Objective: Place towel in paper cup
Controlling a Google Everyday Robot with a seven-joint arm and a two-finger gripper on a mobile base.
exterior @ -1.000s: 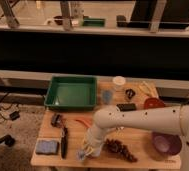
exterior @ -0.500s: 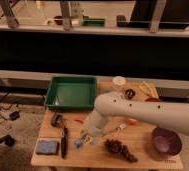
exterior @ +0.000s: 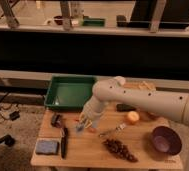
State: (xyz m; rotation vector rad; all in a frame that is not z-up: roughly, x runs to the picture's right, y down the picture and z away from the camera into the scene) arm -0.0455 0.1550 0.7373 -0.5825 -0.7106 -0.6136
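- Grey-blue scrap at the tip of the tool (exterior: 85, 123), approx 6 o'clock of the green tray (exterior: 70, 92), well above the table (exterior: 88, 152): is that the towel (exterior: 80, 128)?
- Prob. yes. Bunched small, touching the tool. Whether the tool is wide, narrow or clamped on it: cannot tell.
- And the cup?
- Cream rim peeking over the arm (exterior: 138, 100) at approx 1 o'clock from the tool looks like the paper cup (exterior: 119, 79). Mostly hidden, well apart from the towel.
- How will the cloth handle?
- Thin, soft, light, no stiffness. It'll droop & trail, but shouldn't slip much. Best pinched at a fold near the middle so less hangs loose. An edge grip leaves a long tail that could catch the rim or tip the light cup.
- Neighbours?
- Orange fruit (exterior: 133, 117) at 3 o'clock of the tool, blue sponge (exterior: 47, 146) at 8 o'clock. The sponge is thicker, not to be confused w/ the towel.
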